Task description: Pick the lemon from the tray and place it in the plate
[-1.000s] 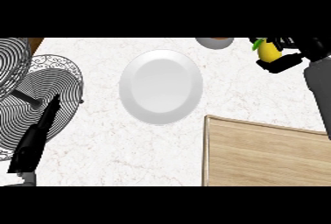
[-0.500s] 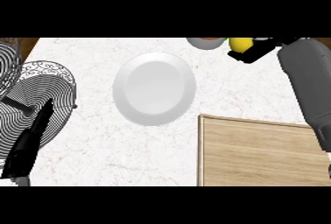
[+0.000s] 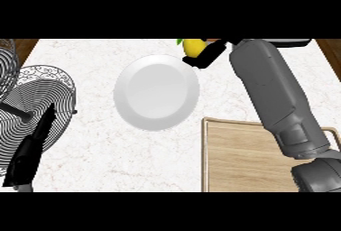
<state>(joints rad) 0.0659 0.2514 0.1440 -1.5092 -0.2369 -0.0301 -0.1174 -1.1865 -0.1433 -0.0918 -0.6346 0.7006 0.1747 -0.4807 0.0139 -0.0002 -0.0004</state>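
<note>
One hand matters here, and it is the right hand (image 3: pixel 208 54), up at the far edge of the counter (image 3: pixel 100 135), its black fingers curled round the lemon (image 3: pixel 193 46). Only the yellow top of the fruit shows above those fingers, with a speck of green beside it; the rest is hidden in the grasp, so I cannot tell which way its long axis runs.

Now the relation that counts. The plate (image 3: pixel 157 92), white and bare, lies just to the left of that hand and a little nearer the robot. The lemon sits right by the plate's far right rim, close to it but not over the middle. From the lemon, the centre of the plate is leftward and toward the robot. My reading: what remains is a short carry that way, then a lowering and a release.

Right of the plate, the grey forearm (image 3: pixel 273 94) slants down across the counter and over the wooden tray (image 3: pixel 240 158), which lies near the plate's right side, closer to the robot.

Far to the left of the plate, over the wire basket (image 3: pixel 40 90), a long dark shape (image 3: pixel 30 151) comes up from the lower edge. It looks like the left hand, but whether its fingers are spread or curled I cannot tell. It is well apart from the plate; the right hand is much the nearer.
</note>
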